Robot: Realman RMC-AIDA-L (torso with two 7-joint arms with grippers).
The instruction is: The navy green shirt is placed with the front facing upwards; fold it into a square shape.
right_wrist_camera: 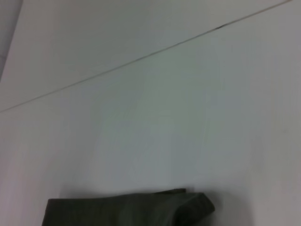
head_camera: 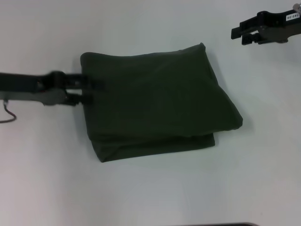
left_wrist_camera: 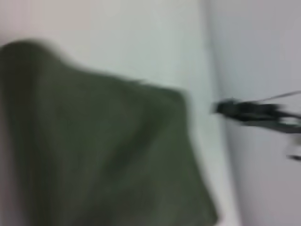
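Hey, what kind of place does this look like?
Probably a lab folding bench, though little shows: a bare white table, one folded green shirt, the left gripper at its edge, and the right gripper apart.

Left wrist view blurred, shirt point(left_wrist_camera: 103, 150) cut off there, left claw point(head_camera: 91, 92) tips lost against cloth

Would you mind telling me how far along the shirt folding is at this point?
Mostly done: the navy green shirt lies on the white table as a compact, roughly square stack of layers, lettering hidden. In hand: the left tool is at the stack's left edge. The right tool hangs apart, beyond the far right corner. Left: the lower layers stick out unevenly along the near edge.
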